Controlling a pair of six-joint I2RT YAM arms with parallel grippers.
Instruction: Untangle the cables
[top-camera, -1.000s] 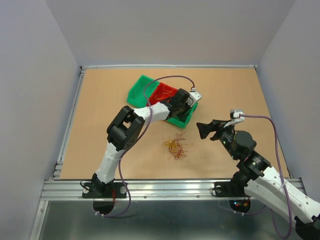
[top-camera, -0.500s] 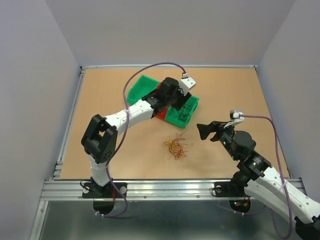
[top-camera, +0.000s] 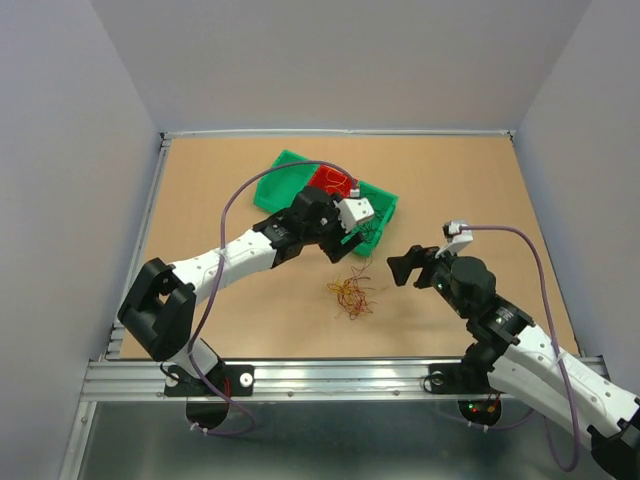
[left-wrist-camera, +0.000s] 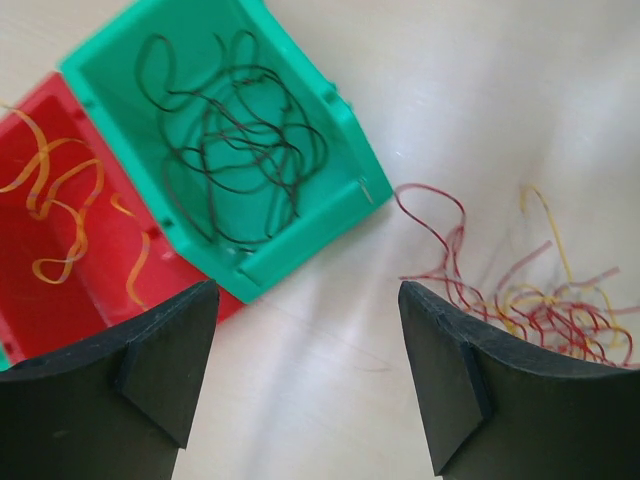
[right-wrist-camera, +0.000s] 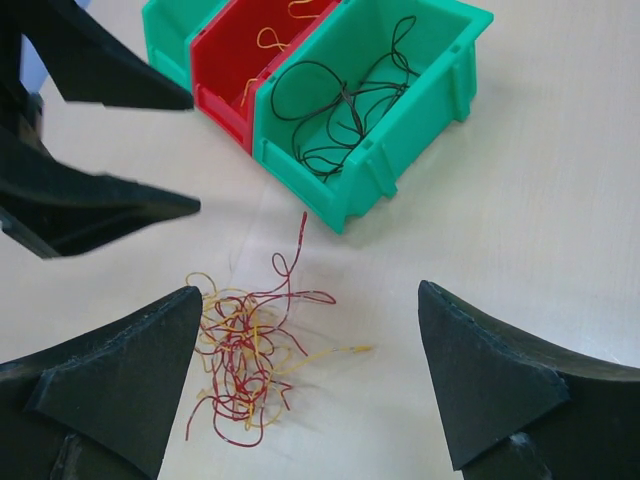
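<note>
A tangle of red and yellow cables (top-camera: 350, 296) (left-wrist-camera: 545, 305) (right-wrist-camera: 238, 350) lies loose on the table. Black cables (left-wrist-camera: 235, 135) (right-wrist-camera: 340, 110) lie in a green bin (top-camera: 385, 207), and orange ones (left-wrist-camera: 55, 195) (right-wrist-camera: 268, 38) in the red bin (top-camera: 327, 181) beside it. My left gripper (top-camera: 343, 243) (left-wrist-camera: 307, 292) is open and empty, hovering over bare table between the bins and the tangle. My right gripper (top-camera: 402, 265) (right-wrist-camera: 308, 292) is open and empty too, just right of the tangle and facing it.
A second green bin (top-camera: 275, 185) adjoins the red one on the left. The left arm's purple cable (top-camera: 235, 200) loops above the table. A raised metal rail (top-camera: 330, 372) bounds the near edge, and walls stand on the other sides.
My left gripper opened over the green bin, leaving black strands there, then drew back toward the tangle. The right gripper edged slightly left.
</note>
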